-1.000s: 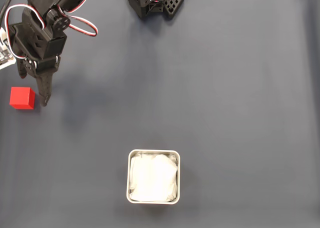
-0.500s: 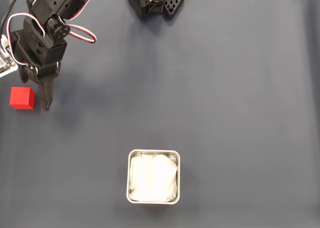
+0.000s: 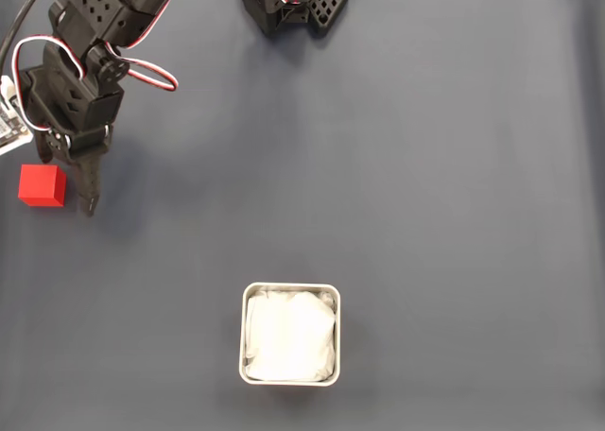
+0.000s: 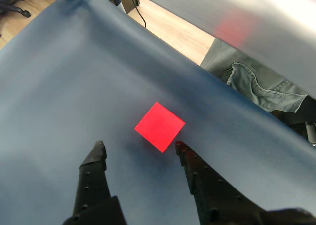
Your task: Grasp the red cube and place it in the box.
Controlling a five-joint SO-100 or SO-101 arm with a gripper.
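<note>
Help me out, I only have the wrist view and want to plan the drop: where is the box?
Observer: In the fixed view the box sits low in the middle of the picture, far from the cube, which lies at the left edge.
Operator: Is anything already in the box?
Observer: It is lined with crumpled white material; nothing else shows inside.
Operator: How does the gripper stand to the cube from above?
Observer: The gripper is open, with one finger just right of the cube and the cube not yet grasped.
Operator: Anything between cube and box?
Observer: Bare dark cloth lies between them.
</note>
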